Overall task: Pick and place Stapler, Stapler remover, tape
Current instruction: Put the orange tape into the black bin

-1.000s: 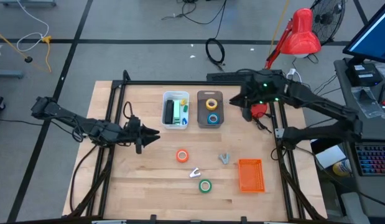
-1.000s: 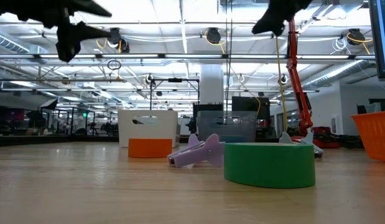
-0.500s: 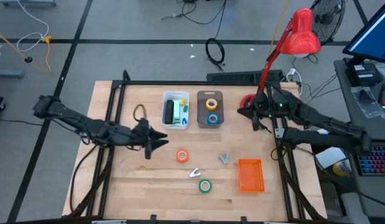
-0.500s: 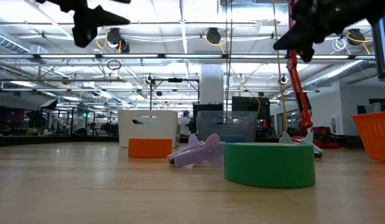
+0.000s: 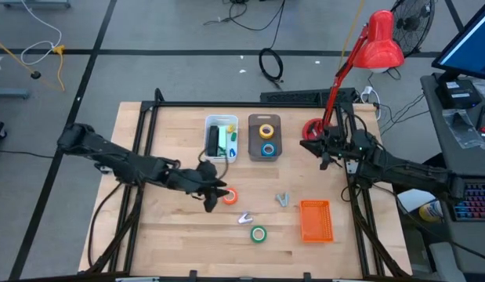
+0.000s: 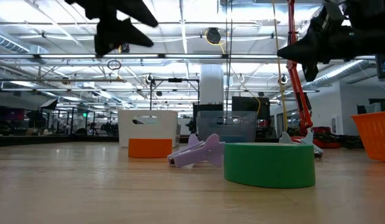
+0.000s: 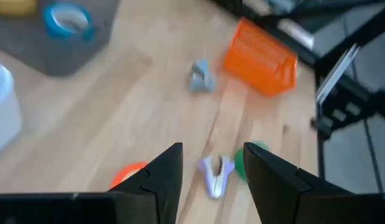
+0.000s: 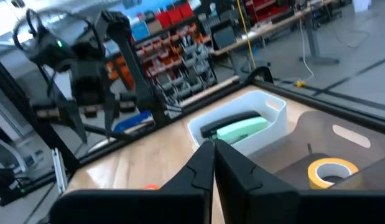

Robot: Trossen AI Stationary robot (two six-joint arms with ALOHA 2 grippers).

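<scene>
Orange tape (image 5: 229, 196) lay loose on the counter (image 5: 171, 235); my left end effector (image 5: 216, 191) hung spread just beside it, judged ready to take it. Right end effector (image 5: 311, 146), pressed together, waited near the grey bin (image 5: 265, 139).

Two dark jointed arms (image 5: 124, 160), black tapered fingers (image 7: 160, 180)

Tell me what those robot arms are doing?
The left gripper hangs open above the orange tape roll on the table, holding nothing yet. The right gripper waits shut and empty near the grey bin, which already holds yellow and blue rolls. The green tape roll sits loose on the table.
</scene>
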